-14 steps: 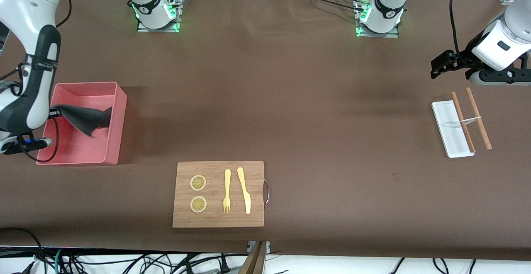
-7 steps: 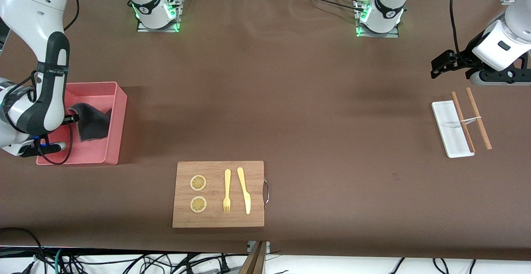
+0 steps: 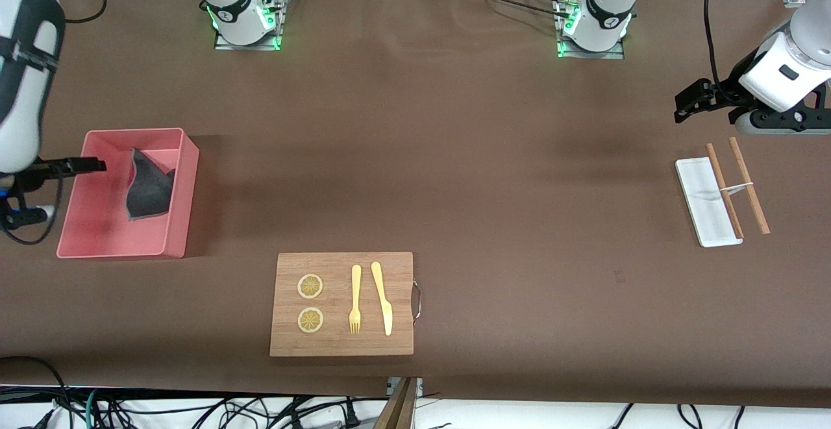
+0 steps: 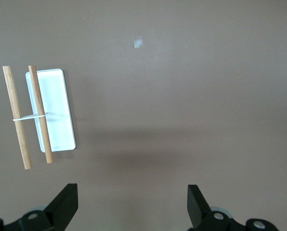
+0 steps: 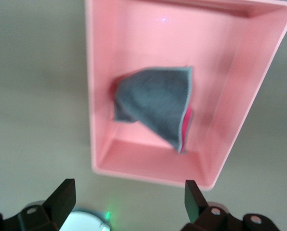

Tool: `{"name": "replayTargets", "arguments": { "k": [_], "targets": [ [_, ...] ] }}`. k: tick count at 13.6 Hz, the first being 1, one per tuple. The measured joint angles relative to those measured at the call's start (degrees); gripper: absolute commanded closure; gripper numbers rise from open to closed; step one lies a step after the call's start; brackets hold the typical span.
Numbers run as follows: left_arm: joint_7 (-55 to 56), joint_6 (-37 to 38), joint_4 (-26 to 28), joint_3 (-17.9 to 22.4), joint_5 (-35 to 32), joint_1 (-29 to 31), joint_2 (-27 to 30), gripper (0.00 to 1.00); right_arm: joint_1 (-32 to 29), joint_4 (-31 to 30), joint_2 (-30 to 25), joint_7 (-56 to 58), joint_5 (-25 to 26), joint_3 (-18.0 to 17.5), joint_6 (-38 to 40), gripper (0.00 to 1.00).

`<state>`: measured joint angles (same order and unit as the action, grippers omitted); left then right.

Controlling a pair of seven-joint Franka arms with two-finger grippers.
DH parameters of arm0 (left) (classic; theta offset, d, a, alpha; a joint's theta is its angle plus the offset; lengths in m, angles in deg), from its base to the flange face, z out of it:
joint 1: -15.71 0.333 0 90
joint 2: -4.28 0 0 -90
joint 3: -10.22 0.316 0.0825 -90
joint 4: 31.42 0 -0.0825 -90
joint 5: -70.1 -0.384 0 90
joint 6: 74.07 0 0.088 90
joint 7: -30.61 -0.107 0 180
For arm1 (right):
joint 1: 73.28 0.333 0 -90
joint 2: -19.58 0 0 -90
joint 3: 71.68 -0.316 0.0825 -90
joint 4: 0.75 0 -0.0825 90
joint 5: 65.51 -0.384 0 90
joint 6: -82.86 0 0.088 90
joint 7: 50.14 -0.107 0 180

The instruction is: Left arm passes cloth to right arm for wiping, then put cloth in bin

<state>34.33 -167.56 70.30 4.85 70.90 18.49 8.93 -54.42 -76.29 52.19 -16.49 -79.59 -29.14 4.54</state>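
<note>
The cloth (image 3: 148,189) lies crumpled in the salmon-pink bin (image 3: 184,195) at the right arm's end of the table, grey face up with a strip of pink showing. The right wrist view shows the same cloth (image 5: 155,103) free on the floor of the bin (image 5: 93,96). My right gripper (image 3: 91,165) hovers over the bin's outer edge, open, and the right gripper (image 5: 126,199) has nothing between its fingers. My left gripper (image 3: 688,101) waits open above the table at the left arm's end; the left gripper (image 4: 132,202) is empty too.
A wooden cutting board (image 3: 342,304) with two lemon slices, a fork and a knife sits near the front edge. A small white tray (image 3: 706,202) with two tied wooden sticks (image 3: 746,182) lies under the left gripper's end.
My right gripper opened and let go of the cloth, which dropped into the bin. The gripper then rose and drew back toward the table's end. The left arm has not moved.
</note>
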Motion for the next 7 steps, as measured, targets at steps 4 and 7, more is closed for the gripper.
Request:
{"name": "replayTargets", "arguments": {
  "k": [4,7],
  "targets": [
    [0.00,0.01,0.03,0.01,0.00,0.03,-0.05,0.00,1.75,8.73,-1.92,-4.78,0.00,-0.07,9.24,0.00],
    [0.00,0.02,0.13,0.14,0.00,0.17,-0.25,0.00,1.46,9.73,-7.17,-12.88,3.42,-6.73,10.52,0.00]
  ]
}}
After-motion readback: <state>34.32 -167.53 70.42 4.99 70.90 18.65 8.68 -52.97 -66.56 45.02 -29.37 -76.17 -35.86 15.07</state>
